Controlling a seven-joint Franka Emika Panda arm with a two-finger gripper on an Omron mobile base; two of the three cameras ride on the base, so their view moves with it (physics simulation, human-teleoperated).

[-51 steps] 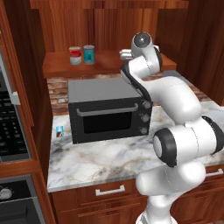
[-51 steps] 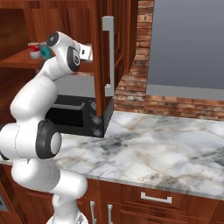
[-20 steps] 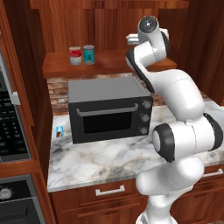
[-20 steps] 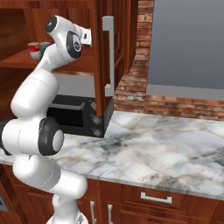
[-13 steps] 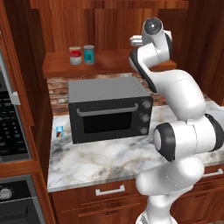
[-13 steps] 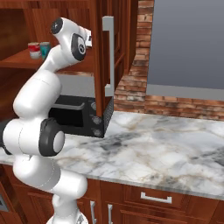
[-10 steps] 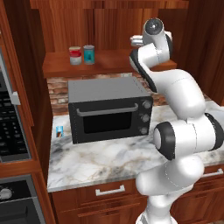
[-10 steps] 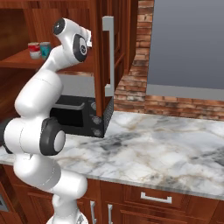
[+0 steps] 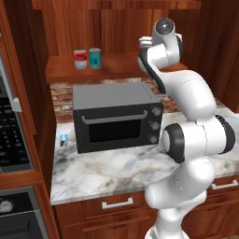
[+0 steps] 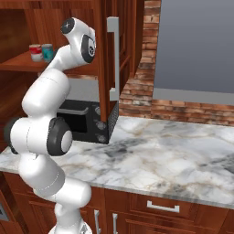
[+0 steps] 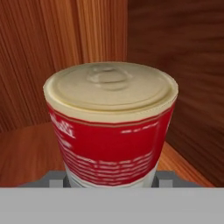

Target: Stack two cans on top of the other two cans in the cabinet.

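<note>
Claw [image 11: 110, 181] still clamps red-and-white can [image 11: 111, 127]; arm swung rightward.

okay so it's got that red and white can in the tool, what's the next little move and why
Probably carry the red-and-white can further right in the cabinet, away from the two cans standing side by side. It sits between the tool's fingers, and neither standing can has anything on top yet.

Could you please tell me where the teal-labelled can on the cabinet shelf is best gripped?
Grip the teal-labelled can across its label, coming from the open front of the cabinet. It stands upright, and the red-and-white can crowds its left, so side entry looks awkward.
</note>
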